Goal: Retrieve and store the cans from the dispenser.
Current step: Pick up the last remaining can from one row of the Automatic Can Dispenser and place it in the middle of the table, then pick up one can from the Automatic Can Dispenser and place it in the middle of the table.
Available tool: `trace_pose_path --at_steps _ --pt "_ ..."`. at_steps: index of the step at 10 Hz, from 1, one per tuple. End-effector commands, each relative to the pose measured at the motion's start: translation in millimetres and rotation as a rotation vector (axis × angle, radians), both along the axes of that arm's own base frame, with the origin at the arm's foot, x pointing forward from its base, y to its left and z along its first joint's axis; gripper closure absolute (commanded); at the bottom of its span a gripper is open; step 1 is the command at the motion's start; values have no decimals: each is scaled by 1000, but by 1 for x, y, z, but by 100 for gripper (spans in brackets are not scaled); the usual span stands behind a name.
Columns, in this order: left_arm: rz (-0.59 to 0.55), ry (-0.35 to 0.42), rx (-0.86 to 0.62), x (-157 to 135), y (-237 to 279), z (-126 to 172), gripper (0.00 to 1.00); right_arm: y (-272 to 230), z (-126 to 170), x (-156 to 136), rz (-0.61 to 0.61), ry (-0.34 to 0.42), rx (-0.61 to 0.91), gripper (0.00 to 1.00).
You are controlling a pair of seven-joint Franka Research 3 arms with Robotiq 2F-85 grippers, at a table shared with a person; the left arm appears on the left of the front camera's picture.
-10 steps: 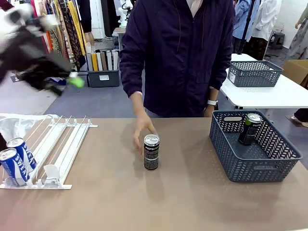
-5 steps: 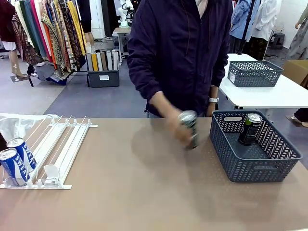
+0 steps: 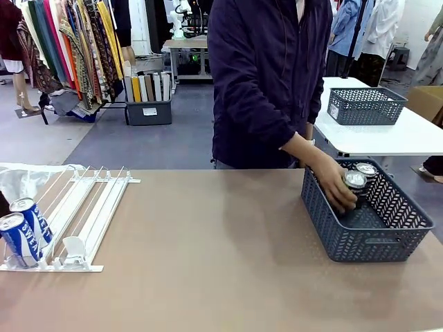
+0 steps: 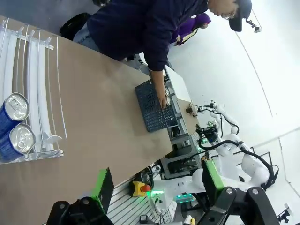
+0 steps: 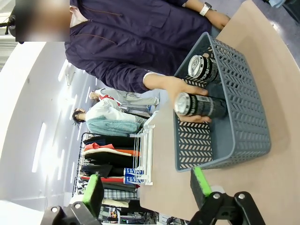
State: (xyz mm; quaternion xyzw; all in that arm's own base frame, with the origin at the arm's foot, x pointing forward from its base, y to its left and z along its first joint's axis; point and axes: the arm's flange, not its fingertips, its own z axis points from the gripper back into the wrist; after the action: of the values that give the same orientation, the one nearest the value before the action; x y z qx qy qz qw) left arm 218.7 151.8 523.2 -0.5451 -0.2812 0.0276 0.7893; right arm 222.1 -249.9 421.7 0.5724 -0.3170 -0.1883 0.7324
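Our left hand (image 4: 158,177) and right hand (image 5: 147,183) both hang spread wide and empty, clear of the surface (image 3: 221,277). Far left of the basket (image 3: 377,245), 2 blue cans (image 3: 24,232) rest against the stops of the dispenser (image 3: 104,207); we judge them ready for picking. Inside the basket, a person's hand (image 3: 332,185) holds 1 dark can (image 3: 355,181) beside a second can (image 3: 365,169).

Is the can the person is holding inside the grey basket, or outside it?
Inside. The person's hand holds the dark can within the walls of the basket, beside a second dark can.
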Motion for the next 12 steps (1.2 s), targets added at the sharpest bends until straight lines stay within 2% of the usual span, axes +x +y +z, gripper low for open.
trace_pose_path --at_steps 1,7,8,9,10,11,12 --pt "-5 -26 -4 -3 5 -1 0 0 3 2 -7 -39 4 0" --pt "-5 -26 -4 -3 5 -1 0 0 3 2 -7 -39 4 0" --pt "2 2 2 -6 5 -3 0 0 3 2 -7 -39 4 0" --pt "-32 36 123 4 3 4 0 0 3 2 -7 -39 4 0" --pt "-16 114 279 15 -5 7 0 0 3 2 -7 -39 4 0" --pt "-71 166 496 28 -20 4 0 0 3 2 -7 -39 4 0" --pt "-96 232 777 43 -38 -4 0 0 3 2 -7 -39 4 0"
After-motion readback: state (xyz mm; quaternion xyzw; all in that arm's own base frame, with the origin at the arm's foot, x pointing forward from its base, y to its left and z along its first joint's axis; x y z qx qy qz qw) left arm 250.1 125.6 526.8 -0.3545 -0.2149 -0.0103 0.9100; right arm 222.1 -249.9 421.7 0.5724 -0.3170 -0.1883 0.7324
